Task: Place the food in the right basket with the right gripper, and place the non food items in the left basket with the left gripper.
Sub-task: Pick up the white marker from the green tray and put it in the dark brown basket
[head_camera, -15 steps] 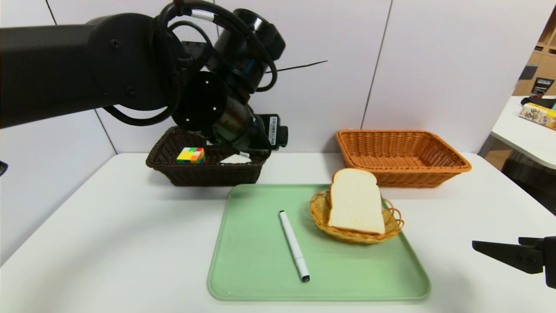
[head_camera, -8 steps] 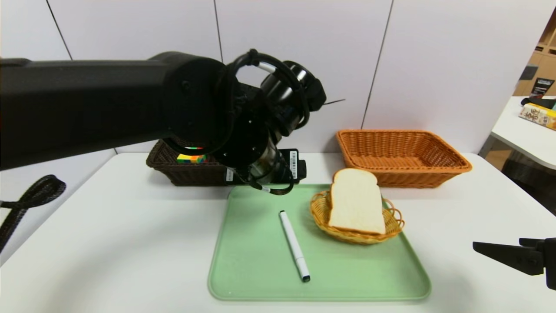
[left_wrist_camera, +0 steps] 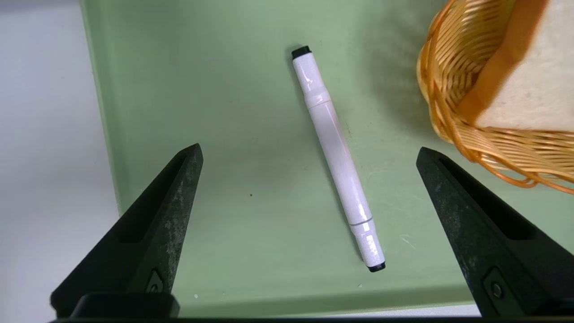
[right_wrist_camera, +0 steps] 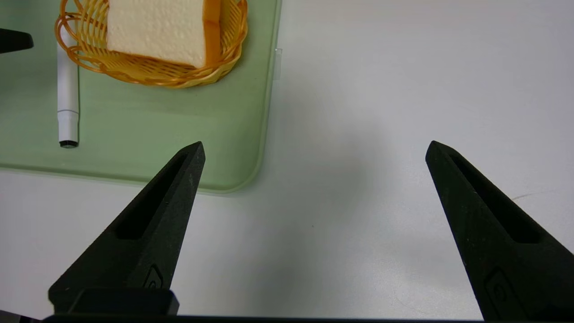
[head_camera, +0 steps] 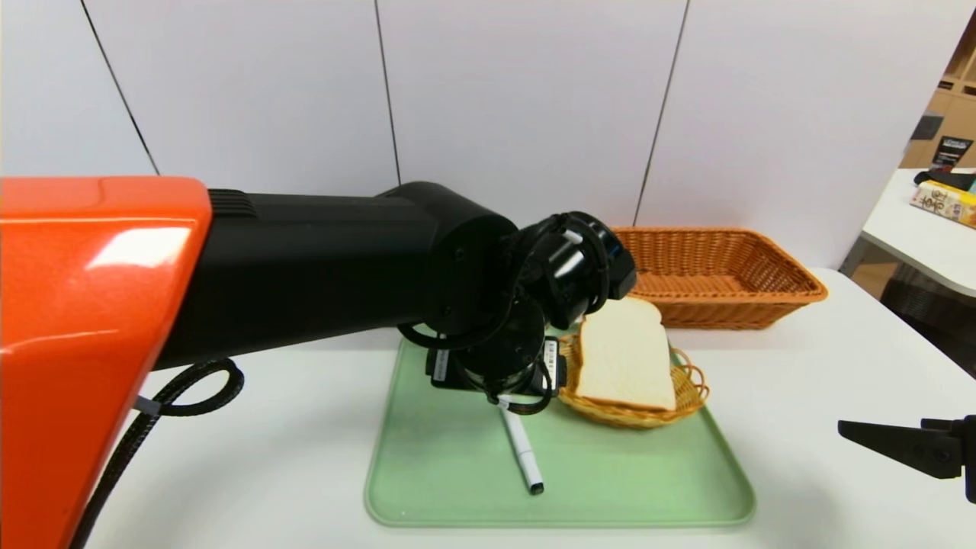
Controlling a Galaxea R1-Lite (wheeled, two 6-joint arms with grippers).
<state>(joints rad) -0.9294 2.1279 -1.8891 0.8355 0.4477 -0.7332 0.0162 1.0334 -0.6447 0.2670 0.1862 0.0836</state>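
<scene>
Head view – left claw (head_camera: pixel 496 381): over the far part of the green tray (head_camera: pixel 427 488), fingers hidden behind the wrist.
Head view – marker (head_camera: pixel 524 457): on the tray, mid-area, far end hidden under the arm.
Head view – bread (head_camera: pixel 625 358): propped in the small round basket (head_camera: pixel 690 393) at the tray's far right corner.
Head view – orange basket (head_camera: pixel 732 286): far right of the worktop (head_camera: pixel 839 351).
Head view – right claw (head_camera: pixel 903 450): near right edge of the worktop.
Left wrist view – left claw (left_wrist_camera: pixel 309 154): spread wide, empty, above the marker (left_wrist_camera: pixel 338 154).
Right wrist view – right claw (right_wrist_camera: pixel 314 148): spread wide, empty, over bare worktop beside the tray's right edge.
</scene>
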